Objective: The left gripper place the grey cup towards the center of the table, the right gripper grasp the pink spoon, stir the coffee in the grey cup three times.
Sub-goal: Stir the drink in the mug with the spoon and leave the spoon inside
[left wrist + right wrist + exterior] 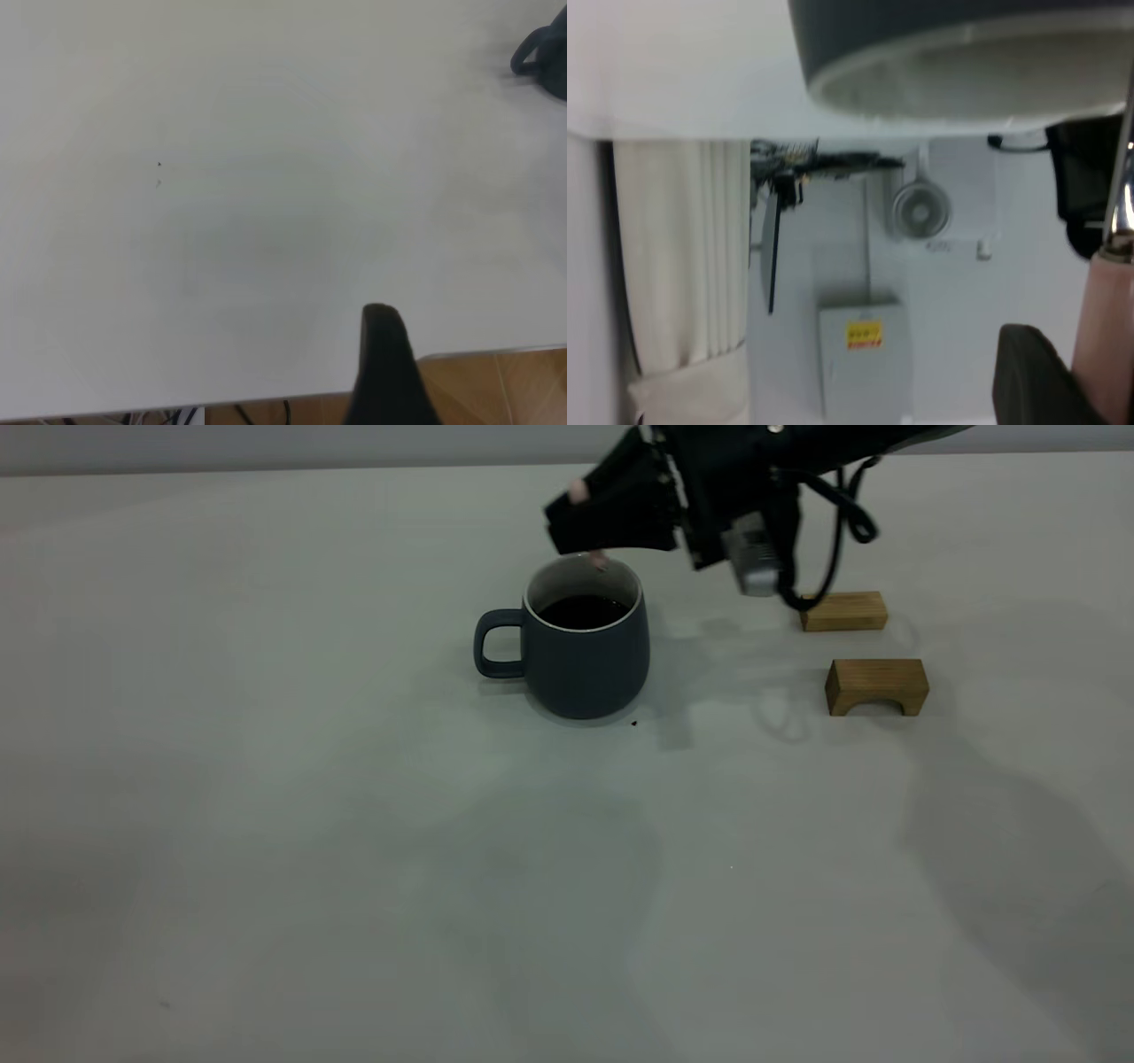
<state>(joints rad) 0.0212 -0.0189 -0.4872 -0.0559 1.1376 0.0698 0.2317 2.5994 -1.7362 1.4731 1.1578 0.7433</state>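
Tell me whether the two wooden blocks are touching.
Apart. The exterior view shows bare table between the far block and the near arched block.

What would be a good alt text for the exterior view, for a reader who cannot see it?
The right gripper, shut on the pink spoon, hangs over the far rim of the grey cup of dark coffee. The cup stands on the pale table, its handle to the left, with two wooden blocks at the right.
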